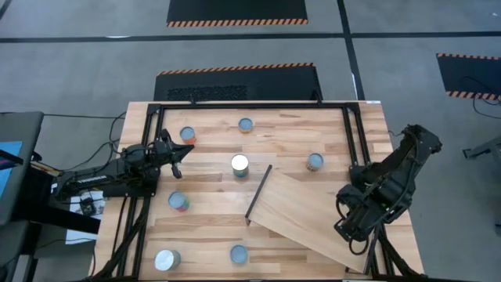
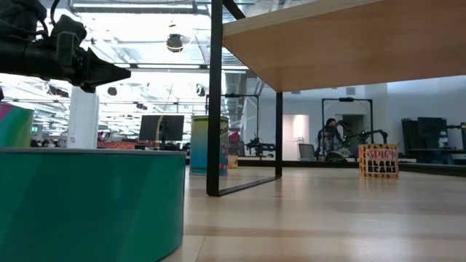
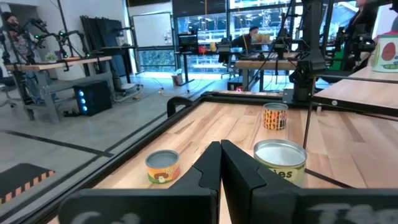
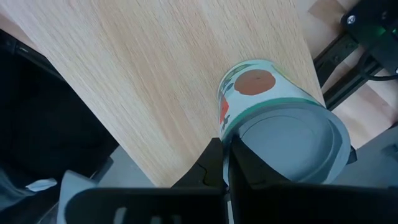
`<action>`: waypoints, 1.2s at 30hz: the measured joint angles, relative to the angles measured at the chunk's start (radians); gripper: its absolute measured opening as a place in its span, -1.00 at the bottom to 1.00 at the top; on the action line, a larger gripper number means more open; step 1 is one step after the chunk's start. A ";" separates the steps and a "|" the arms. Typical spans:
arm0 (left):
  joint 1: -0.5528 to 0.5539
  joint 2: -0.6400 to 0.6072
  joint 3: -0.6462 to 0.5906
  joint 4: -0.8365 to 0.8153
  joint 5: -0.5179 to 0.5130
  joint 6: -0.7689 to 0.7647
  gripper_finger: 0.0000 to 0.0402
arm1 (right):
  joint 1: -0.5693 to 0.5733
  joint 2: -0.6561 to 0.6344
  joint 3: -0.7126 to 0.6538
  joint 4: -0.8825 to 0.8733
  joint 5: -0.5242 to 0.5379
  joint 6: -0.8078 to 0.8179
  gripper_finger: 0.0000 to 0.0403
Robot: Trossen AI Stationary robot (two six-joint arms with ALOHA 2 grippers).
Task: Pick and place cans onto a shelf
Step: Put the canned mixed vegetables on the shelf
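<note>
Hovering over the lower right of the high view, my right tool (image 4: 225, 163) is clenched and empty above the pale tilted light-wood shelf (image 1: 301, 207), where one white-labelled tin with a red spot (image 4: 267, 115) already sits. My left tool (image 1: 182, 153), also clenched, waits at centre left, near the white-topped can (image 1: 239, 164). Other cans remain on the striped plank surface (image 1: 211, 235); I judge fetching another comes next, opening first.
</note>
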 joint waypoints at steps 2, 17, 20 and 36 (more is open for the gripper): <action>0.000 0.000 0.000 0.000 0.000 0.000 -1.00 | 0.000 0.000 0.000 0.000 0.000 0.003 -0.93; 0.000 0.000 0.000 0.000 0.000 0.000 -1.00 | 0.000 0.001 -0.002 0.000 -0.026 0.075 -0.71; 0.000 0.000 0.000 0.000 0.000 0.000 -1.00 | 0.000 0.001 -0.002 0.000 -0.026 0.079 -0.61; 0.000 0.000 0.000 0.000 0.000 0.000 -1.00 | 0.000 0.001 -0.002 0.000 -0.026 0.074 -0.17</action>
